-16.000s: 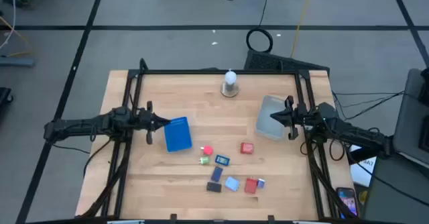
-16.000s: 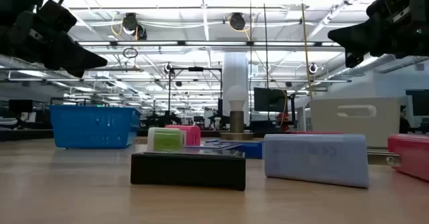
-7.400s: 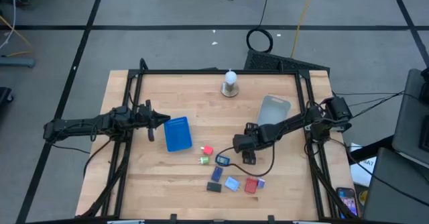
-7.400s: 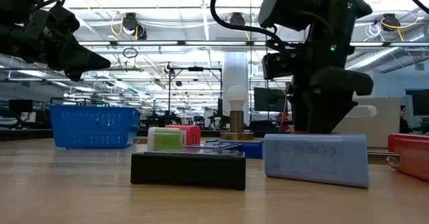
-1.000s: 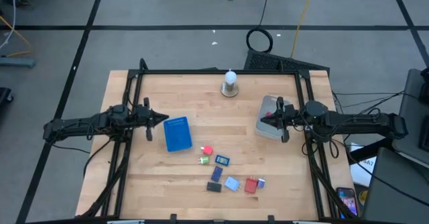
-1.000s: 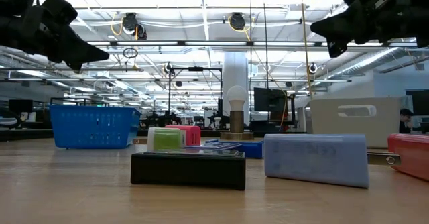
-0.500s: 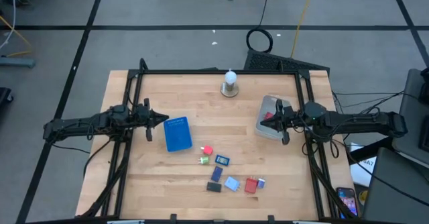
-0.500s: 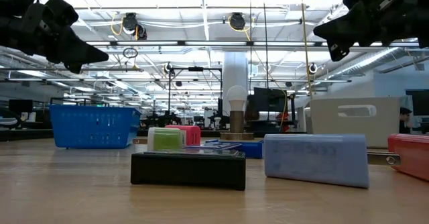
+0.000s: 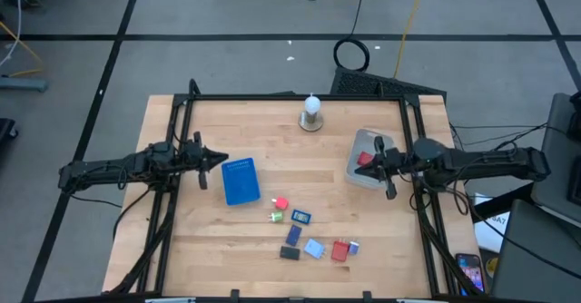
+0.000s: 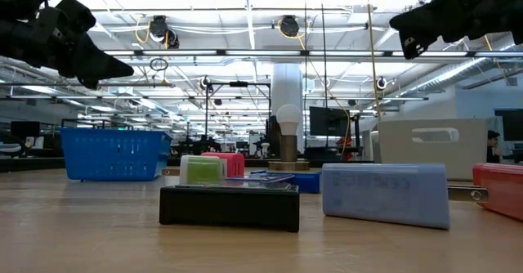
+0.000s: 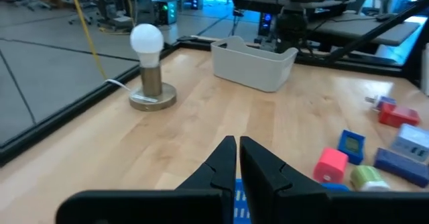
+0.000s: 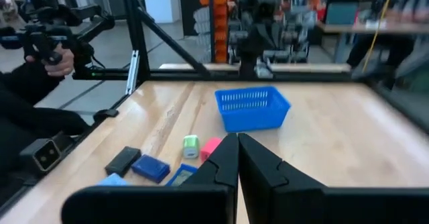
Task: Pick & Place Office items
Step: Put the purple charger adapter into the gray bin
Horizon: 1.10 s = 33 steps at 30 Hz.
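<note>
The office items lie in a loose cluster near the table's front middle: pink (image 9: 280, 203), green (image 9: 276, 217), blue (image 9: 300, 217), dark blue (image 9: 292, 236), black (image 9: 289, 253), light blue (image 9: 314, 249) and red (image 9: 340, 250). One more red piece (image 9: 367, 157) lies inside the grey bin (image 9: 370, 140). My right gripper (image 9: 363, 167) hovers shut above that bin, holding nothing. My left gripper (image 9: 222, 161) waits shut in the air at the left, just beside the blue basket (image 9: 241, 180).
A white bulb on a round base (image 9: 311, 112) stands at the far middle of the table. Black frame rails run along the left, right and far edges. Bare wood lies between the basket, the bin and the cluster.
My right gripper has tipped up a little above the grey bin and stays shut. One red piece has moved from the table into the bin.
</note>
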Motion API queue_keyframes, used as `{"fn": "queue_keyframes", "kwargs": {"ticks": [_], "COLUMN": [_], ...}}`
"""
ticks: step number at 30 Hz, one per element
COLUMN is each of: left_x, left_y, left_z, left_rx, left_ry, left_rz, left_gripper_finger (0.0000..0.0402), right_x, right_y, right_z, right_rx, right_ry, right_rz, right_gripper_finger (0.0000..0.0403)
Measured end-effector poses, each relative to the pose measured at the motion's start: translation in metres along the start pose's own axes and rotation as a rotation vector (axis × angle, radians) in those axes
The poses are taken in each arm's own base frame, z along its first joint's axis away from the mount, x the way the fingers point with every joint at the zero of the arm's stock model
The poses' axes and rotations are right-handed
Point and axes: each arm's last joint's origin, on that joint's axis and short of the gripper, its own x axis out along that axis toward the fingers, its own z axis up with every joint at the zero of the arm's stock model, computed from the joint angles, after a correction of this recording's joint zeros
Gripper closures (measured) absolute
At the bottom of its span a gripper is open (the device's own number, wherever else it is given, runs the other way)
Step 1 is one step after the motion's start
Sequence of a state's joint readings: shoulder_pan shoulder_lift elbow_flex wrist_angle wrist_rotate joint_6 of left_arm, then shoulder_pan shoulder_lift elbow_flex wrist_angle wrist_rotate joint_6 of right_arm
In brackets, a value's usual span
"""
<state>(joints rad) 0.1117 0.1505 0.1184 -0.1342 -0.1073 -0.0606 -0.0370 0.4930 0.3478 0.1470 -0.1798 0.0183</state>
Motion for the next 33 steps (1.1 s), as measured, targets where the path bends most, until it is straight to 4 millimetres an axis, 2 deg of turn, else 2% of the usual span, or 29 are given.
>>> {"fn": "queue_keyframes", "kwargs": {"ticks": [4,10,18,23,29,33], "left_x": [0.0,0.0,0.0,0.0,-0.001,-0.001], "left_y": [0.001,0.001,0.001,0.0,0.0,-0.001], "left_z": [0.0,0.001,0.006,0.01,0.011,0.011], "left_rx": [-0.02,-0.097,-0.082,-0.079,-0.097,-0.115], "left_ry": [-0.006,-0.009,-0.067,-0.106,-0.11,-0.109], "left_rz": [0.031,0.034,0.028,0.017,0.013,-0.02], "left_gripper_finger": [0.0378,0.0378,0.0378,0.0378,0.0378,0.0378], "right_x": [-0.001,-0.001,-0.001,0.0,0.001,0.001], "right_y": [0.0,0.0,0.0,0.001,0.001,0.001], "right_z": [0.001,0.0,-0.002,-0.012,-0.017,-0.02], "right_rx": [-0.062,-0.042,-0.027,0.033,0.052,0.129], "right_ry": [-0.01,0.003,0.024,0.122,0.177,0.202], "right_rz": [-0.001,0.0,0.008,0.044,0.051,0.047], "right_gripper_finger": [0.0403,0.0403,0.0403,0.0403,0.0403,0.0403]}}
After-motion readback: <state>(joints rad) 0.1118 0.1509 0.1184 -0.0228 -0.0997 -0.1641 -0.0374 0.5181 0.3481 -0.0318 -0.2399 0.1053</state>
